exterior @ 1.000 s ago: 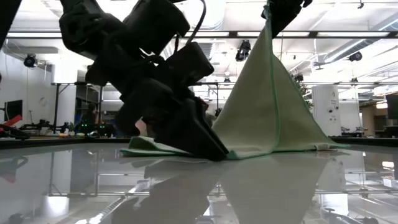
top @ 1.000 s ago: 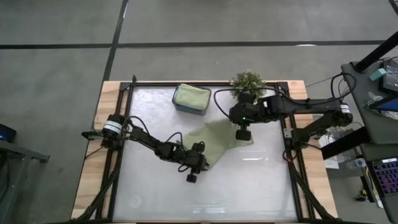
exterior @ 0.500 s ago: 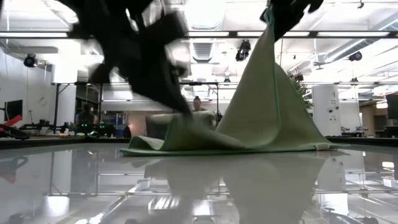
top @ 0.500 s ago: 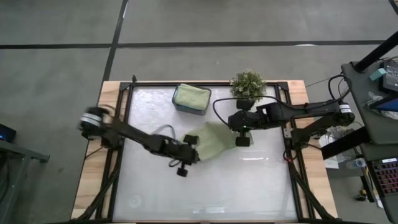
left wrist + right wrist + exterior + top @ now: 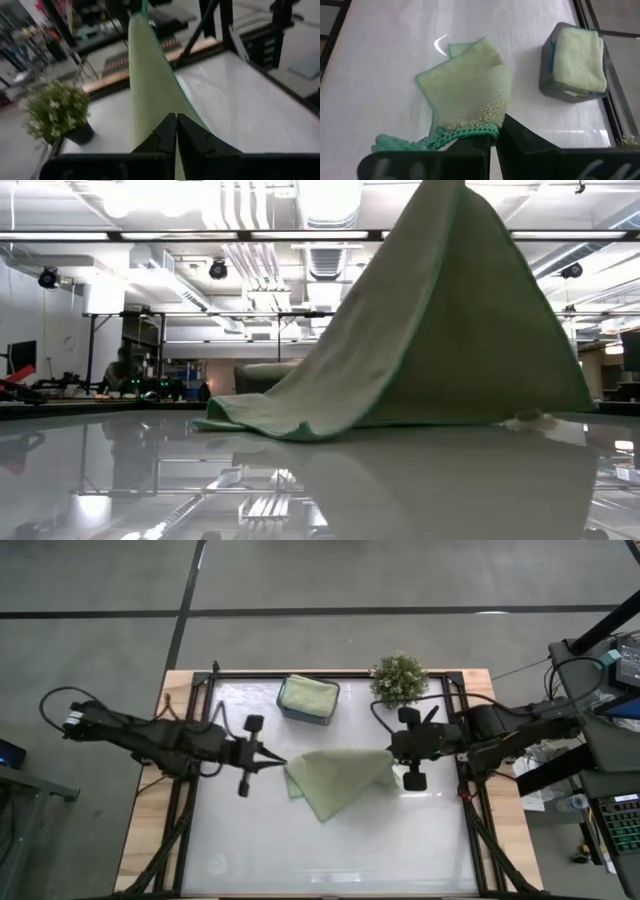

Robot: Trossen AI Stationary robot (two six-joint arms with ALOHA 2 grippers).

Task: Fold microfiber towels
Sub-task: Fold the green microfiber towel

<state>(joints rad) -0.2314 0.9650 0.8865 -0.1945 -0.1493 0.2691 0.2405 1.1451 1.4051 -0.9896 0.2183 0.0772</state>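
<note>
Both end effectors (image 5: 176, 131) (image 5: 495, 134) pinching the green towel (image 5: 335, 780), visible from high and wrist views.

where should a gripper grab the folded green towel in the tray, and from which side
Judging by the high view, from above. The folded towel lies flat in the dark tray, whose walls block a sideways approach. In the right wrist view its top rises above the rim, so pinching one raised edge, probably the thick folded one, should lift it without unfolding it much.
</note>
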